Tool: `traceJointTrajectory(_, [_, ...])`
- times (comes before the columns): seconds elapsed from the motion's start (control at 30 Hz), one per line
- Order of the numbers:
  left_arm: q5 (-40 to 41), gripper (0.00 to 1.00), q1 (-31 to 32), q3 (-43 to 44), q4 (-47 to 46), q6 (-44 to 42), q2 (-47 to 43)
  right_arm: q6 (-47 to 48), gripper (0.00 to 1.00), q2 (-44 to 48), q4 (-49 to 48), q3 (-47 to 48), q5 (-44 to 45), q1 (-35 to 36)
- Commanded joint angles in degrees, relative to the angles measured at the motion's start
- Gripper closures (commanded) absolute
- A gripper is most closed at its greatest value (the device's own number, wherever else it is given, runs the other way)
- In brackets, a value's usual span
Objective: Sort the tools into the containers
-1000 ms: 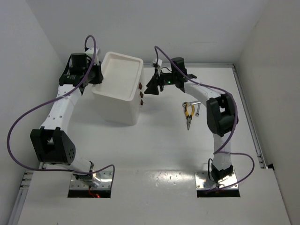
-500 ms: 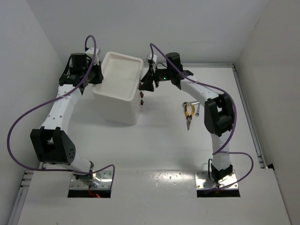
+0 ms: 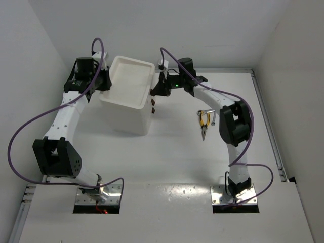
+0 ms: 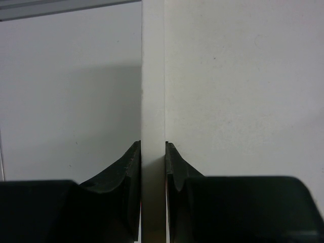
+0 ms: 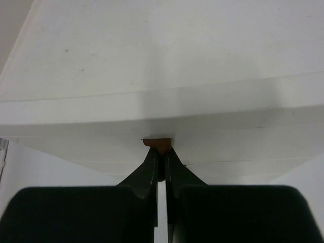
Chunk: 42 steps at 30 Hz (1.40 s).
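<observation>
From above, the left gripper (image 3: pixel 100 83) clamps the left rim of the large bin (image 3: pixel 125 117) and the right gripper (image 3: pixel 156 91) sits at its right rim. The pliers (image 3: pixel 203 121) lie well apart, to the right. Holding on with the left arm would likely keep the bin steady while the right pulls a drawer open.

Left wrist: the fingers pinch the bin wall, and the bin's shallow top tray shows to their right.

Right wrist: the fingers are closed on an orange-brown piece (image 5: pixel 157 143) just under the rim. It is likely a drawer handle.

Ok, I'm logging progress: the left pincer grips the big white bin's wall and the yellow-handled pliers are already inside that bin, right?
Not quite. The left pincer does grip the big white bin by its wall, but the yellow-handled pliers are not inside it. They lie out on the table, apart from the bin, as the top external view shows.
</observation>
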<state>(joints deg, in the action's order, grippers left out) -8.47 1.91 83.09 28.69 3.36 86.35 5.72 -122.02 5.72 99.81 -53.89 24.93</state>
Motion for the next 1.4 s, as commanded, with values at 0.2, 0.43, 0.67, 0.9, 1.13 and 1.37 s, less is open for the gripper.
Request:
traceJointTrajectory(0.2, [-0.42, 1.00, 1.34, -3.28, 0.40, 8.50, -2.40, 2.01, 1.00, 6.95, -2.11, -5.41, 2.82, -1.81])
traceJointTrajectory(0.43, [1.35, 1.00, 0.81, -1.36, -0.12, 9.13, -1.88, 3.34, 1.00, 12.93, 1.13, -11.29, 2.82, -6.29])
traceJointTrajectory(0.67, [3.02, 1.00, 0.28, 0.23, -0.12, 9.13, -1.27, 6.94, 1.00, 16.10, 6.58, -15.60, 2.82, -9.90])
traceJointTrajectory(0.9, [6.09, 1.00, 0.28, 1.37, -0.12, 9.65, -0.74, 10.10, 1.00, 19.79, 11.24, -18.34, 2.30, -13.93])
traceJointTrajectory(1.13, [5.57, 1.00, 0.28, 0.85, -0.65, 9.65, -1.27, 9.41, 0.60, 20.94, 11.77, -20.18, 2.82, -16.49])
traceJointTrajectory(1.37, [1.88, 0.70, 0.28, 1.90, -0.65, 8.07, -0.66, 6.16, 0.49, 23.75, 7.91, -22.11, 3.35, -16.49])
